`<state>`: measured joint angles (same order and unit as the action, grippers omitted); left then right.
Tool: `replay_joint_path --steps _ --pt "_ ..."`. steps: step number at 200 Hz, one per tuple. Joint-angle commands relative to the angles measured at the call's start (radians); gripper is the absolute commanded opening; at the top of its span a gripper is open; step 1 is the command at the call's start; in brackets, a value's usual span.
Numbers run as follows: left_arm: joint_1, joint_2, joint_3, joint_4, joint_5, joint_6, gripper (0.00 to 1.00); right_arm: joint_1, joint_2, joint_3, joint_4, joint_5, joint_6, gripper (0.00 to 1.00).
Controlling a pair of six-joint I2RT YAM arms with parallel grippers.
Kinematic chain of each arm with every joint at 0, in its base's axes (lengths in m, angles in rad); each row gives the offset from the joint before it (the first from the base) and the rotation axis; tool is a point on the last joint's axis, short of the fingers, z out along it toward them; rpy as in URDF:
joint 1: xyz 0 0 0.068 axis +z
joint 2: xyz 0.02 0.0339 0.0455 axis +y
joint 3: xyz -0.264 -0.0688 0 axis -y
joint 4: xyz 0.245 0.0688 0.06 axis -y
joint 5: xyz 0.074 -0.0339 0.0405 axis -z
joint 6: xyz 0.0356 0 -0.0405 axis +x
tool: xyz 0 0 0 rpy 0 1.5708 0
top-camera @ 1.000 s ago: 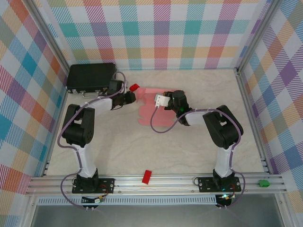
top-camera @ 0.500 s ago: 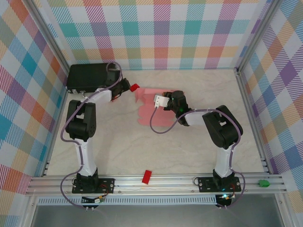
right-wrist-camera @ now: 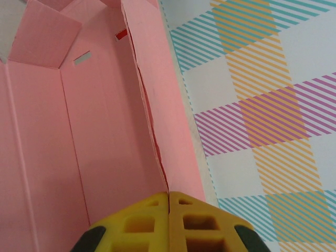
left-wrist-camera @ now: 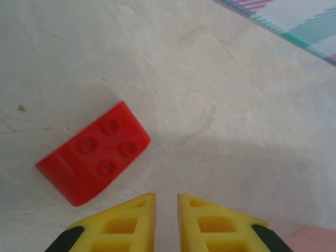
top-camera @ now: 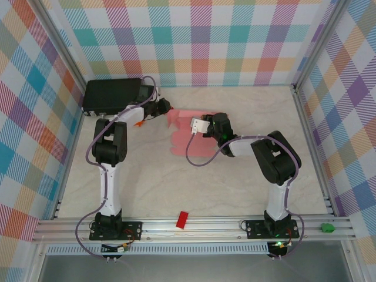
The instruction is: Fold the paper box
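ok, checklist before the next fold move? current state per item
1. Right gripper holds paper box: ok, shut on a raised wall edge.
2. Left gripper free: ok, jaws slightly apart, nothing between.
3. Red block off the card: ok, bare table between them.
4. Left gripper clear of red block: ok, block lies ahead, untouched.
5. Fold finished: not ok, end flap stands open.
6. Left gripper clear of black case: cannot tell, close together from above.

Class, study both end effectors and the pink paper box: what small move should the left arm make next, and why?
Probably swing the left end effector toward the paper box: it hangs empty beside a red brick, while the right end effector alone pinches a box panel.
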<state>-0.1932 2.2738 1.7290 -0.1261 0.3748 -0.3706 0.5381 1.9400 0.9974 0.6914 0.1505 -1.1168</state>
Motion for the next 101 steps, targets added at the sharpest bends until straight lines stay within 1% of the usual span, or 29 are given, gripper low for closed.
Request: replay_joint_path --steps 1,31,74,101 --pt "0.002 -0.037 -0.039 -0.024 0.099 0.053 0.18 0.008 0.037 0.018 -0.027 0.006 -0.015 0.04" --pt "0.001 -0.064 -0.101 -0.011 0.167 0.073 0.19 0.008 0.043 0.023 -0.028 0.014 -0.018 0.04" --pt "0.001 -0.100 -0.166 0.003 0.189 0.082 0.18 0.010 0.047 0.029 -0.030 0.017 -0.018 0.04" --pt "0.001 -0.114 -0.176 0.009 0.217 0.076 0.19 0.009 0.048 0.033 -0.035 0.020 -0.019 0.04"
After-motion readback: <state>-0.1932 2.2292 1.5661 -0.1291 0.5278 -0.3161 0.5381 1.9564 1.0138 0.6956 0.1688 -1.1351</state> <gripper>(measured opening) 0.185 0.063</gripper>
